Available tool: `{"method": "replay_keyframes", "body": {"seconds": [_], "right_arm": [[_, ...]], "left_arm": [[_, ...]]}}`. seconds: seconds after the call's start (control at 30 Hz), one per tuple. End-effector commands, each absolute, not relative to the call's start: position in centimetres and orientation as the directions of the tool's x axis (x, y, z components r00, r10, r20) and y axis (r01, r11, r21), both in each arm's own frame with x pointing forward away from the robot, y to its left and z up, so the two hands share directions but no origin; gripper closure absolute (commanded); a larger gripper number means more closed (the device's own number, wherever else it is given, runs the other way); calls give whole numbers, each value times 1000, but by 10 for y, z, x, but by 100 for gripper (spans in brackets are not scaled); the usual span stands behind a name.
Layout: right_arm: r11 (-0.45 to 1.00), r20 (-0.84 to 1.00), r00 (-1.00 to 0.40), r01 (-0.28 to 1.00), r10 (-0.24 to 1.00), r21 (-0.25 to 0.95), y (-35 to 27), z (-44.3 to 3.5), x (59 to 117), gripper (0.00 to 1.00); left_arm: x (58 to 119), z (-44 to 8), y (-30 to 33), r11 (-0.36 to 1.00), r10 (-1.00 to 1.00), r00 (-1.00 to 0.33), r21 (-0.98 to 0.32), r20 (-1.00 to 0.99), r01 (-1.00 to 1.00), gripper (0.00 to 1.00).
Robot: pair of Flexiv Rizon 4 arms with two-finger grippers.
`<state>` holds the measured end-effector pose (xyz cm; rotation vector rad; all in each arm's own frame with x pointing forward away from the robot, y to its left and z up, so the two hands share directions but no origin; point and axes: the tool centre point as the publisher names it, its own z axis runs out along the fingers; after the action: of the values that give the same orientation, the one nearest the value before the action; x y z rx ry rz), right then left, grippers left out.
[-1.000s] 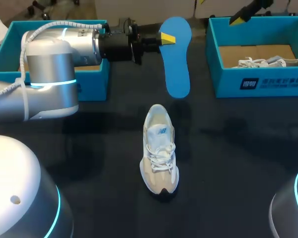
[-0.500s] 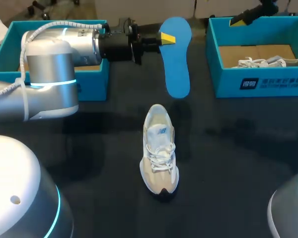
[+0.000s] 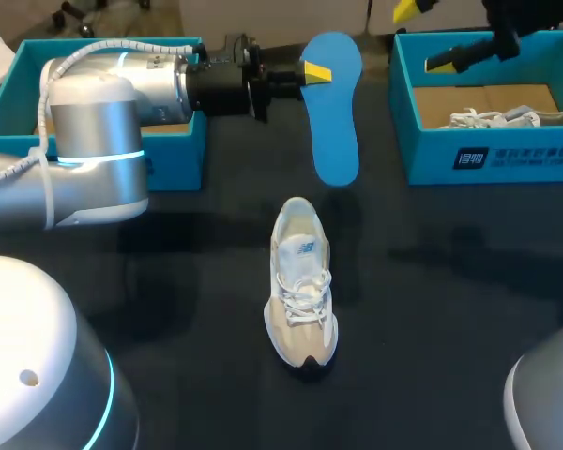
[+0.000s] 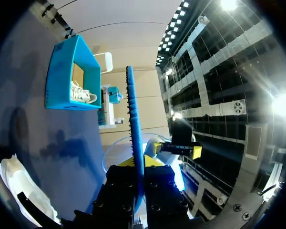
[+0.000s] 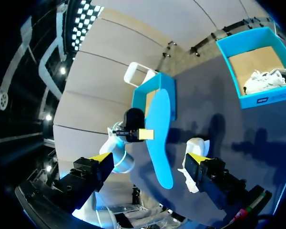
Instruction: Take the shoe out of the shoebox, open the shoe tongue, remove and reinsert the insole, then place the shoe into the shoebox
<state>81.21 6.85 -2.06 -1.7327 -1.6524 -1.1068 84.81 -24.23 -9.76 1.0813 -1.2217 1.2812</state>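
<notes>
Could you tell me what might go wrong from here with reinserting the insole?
1. The left gripper grips the blue insole only near one end, so its long free part may twist or slip.
2. The shoe sits unheld on the table while the open right gripper is off by the shoebox; pushing the insole in could shove it.

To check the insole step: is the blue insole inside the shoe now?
No, the left gripper holds the blue insole, apart from the shoe.
</notes>
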Motion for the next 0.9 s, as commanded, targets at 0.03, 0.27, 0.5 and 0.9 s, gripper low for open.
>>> {"method": "replay_keyframes", "body": {"seconds": [0.03,0.27,0.5,0.9], "right_arm": [[-142,875,-93,973,474,180,69,-32,807,0],[-148,906,-92,975,414,167,69,-46,800,0],[-154,919,-110,972,378,179,69,-52,796,0],[-127,945,-141,974,297,185,72,-71,794,0]], "left_arm": [[848,-98,-242,31,84,-80,-83,993,-996,100],[848,-98,-242,31,84,-80,-83,993,-996,100],[848,-98,-242,31,84,-80,-83,993,-996,100],[848,-98,-242,31,84,-80,-83,993,-996,100]]}}
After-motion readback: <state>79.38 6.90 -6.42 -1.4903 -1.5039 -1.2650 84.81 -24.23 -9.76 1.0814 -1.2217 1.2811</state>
